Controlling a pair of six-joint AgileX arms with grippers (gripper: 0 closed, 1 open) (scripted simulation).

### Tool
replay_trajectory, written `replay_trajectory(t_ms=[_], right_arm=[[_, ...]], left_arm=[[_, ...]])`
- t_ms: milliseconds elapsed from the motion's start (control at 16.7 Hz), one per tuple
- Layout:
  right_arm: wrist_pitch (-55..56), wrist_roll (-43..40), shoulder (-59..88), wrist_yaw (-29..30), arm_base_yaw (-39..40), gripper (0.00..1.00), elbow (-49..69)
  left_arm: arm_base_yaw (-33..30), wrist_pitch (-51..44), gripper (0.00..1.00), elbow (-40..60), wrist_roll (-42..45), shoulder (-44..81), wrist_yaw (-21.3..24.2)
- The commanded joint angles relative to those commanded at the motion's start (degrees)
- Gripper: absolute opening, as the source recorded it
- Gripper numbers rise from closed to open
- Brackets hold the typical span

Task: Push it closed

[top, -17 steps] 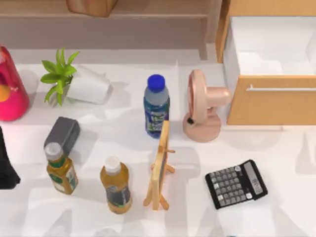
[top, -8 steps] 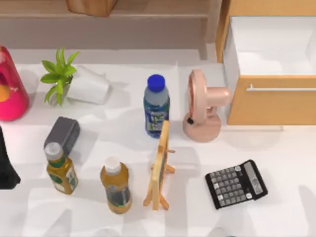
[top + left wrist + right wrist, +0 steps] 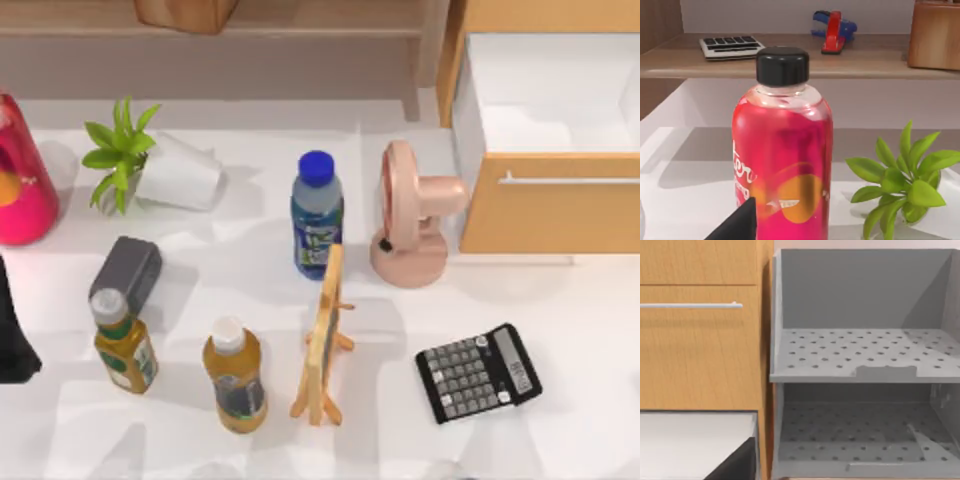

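Top view first: the drawer (image 3: 550,205) stands pulled out at the table's right rear, its light-brown front panel facing us, the thin silver bar handle (image 3: 570,180) across it and the white inner walls open behind. We judge the closing push has not begun, since the box is still well out of its cabinet. Our left arm (image 3: 15,330) sits parked at the left edge, near the pink bottle (image 3: 25,180); whether either claw is wide or narrow we cannot tell. From the right wrist view we face wooden drawer fronts (image 3: 700,340) with a silver bar and a grey perforated shelf unit (image 3: 860,365) beside them, so we take the right arm to be the one nearer the work. To do it well, we would meet the panel flat near its middle, just under the handle, and drive straight back along the runners so the drawer does not skew. The pink desk fan (image 3: 415,225) stands just beside the panel's left corner and the calculator (image 3: 478,372) lies in front, so we should come in from the right and keep clear of both. As for writing, the pink bottle in the left wrist view carries white script ending in "ter" (image 3: 742,172); the blue-capped bottle (image 3: 317,215) and the two amber bottles (image 3: 125,340) bear labels we cannot read.
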Motion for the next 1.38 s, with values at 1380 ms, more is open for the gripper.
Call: replay_trajectory(t_ms=[1380], right_arm=[[68.36,-70.37,38.44,48.69,58.66,1.0,-14.85]], left_arm=[[0.0,0.0,1.0,0.0,0.0,0.0,0.0]])
